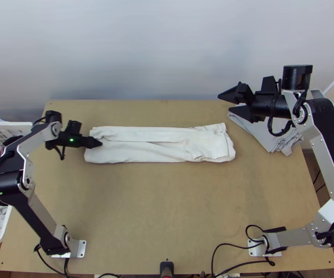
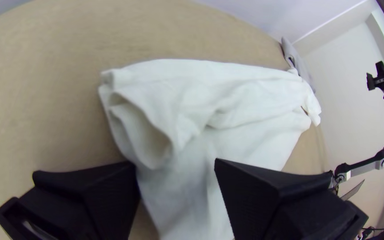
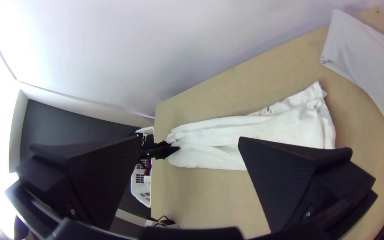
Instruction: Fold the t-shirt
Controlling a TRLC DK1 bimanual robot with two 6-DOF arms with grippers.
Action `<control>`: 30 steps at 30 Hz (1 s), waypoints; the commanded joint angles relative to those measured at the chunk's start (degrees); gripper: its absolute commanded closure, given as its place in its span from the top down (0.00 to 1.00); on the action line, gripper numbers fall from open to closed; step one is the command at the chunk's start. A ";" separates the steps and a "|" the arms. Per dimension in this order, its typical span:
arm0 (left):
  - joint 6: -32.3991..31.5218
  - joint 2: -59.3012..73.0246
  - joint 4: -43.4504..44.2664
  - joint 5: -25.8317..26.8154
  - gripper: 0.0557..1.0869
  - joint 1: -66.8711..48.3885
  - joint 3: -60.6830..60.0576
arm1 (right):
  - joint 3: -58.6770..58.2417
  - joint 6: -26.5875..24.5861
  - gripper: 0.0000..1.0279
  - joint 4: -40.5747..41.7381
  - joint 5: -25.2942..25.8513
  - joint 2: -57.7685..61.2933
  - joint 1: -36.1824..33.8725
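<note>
Now along the white t-shirt [image 1: 167,152] in a long strip, at one end with the left gripper [image 1: 96,142] spread apart, near grey cloth [image 1: 270,138] with the right gripper [image 1: 224,103] wide apart too

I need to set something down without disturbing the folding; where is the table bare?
The widest bare patch of table lies between the white t-shirt and the near edge; a narrower strip separates shirt and far edge. Crowded: the shirt's left end, by the left gripper, and around the grey cloth, near the right gripper.

Both arms [image 1: 329,162] have silver-grey links [image 1: 33,140], round black joints [image 1: 7,183], looping black cables [image 1: 278,135] and green lights [image 1: 71,139].
</note>
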 commanded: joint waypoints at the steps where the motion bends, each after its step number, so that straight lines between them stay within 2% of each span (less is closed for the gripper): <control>1: -2.95 0.56 -0.35 -0.77 0.71 -3.43 -2.27 | 1.53 1.17 0.96 -0.60 -0.40 -1.50 -0.53; 4: -4.71 -0.67 0.62 -1.04 0.71 -4.57 -2.44 | 1.18 1.08 0.96 -0.60 -0.40 -1.77 -0.44; 5: -5.50 -1.28 1.23 -1.21 0.65 -4.75 -2.71 | 1.00 1.08 0.96 -0.60 -0.40 -1.86 -0.53; 6: -5.58 -1.90 1.23 -1.21 0.51 -4.66 -2.88 | 0.83 0.99 0.96 -0.60 -0.40 -1.94 -0.44; 8: -6.20 -2.16 1.58 -1.21 0.10 -4.14 -2.53 | 0.39 0.91 0.96 -0.60 -0.40 -2.12 -0.44; 9: -6.20 -2.25 1.58 -1.30 0.04 -3.43 -2.44 | 0.21 0.82 0.96 -0.60 -0.40 -2.12 -0.44; 14: -4.35 -2.95 0.88 -1.48 0.04 3.25 -2.27 | 0.04 0.73 0.96 -0.60 -0.40 -2.29 -0.35; 21: 3.12 -2.07 -3.51 -1.65 0.04 15.55 0.72 | -0.14 0.20 0.96 -0.60 -0.40 -2.21 -0.18; 25: 8.13 -0.32 -10.63 -1.83 0.04 21.88 6.43 | -0.14 -0.15 0.96 -0.60 -0.40 -2.21 -0.09; 30: 10.15 -3.48 -19.69 -1.83 0.04 23.11 11.09 | -1.19 -0.32 0.96 -0.60 -0.40 -2.21 -0.09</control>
